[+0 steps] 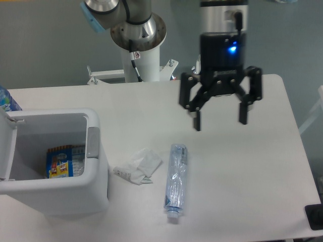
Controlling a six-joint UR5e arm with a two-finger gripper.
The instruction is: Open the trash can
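The trash can is a boxy light grey-white bin at the front left of the table. Its lid stands swung up at the bin's left edge, so the inside shows. A blue and yellow package lies at the bottom. The darker grey push tab is on the bin's right rim. My gripper hangs open and empty above the table's middle right, well apart from the bin.
A crumpled white paper lies right of the bin. A clear plastic bottle lies on its side beside it. The robot base stands at the table's back. A blue object shows at the left edge.
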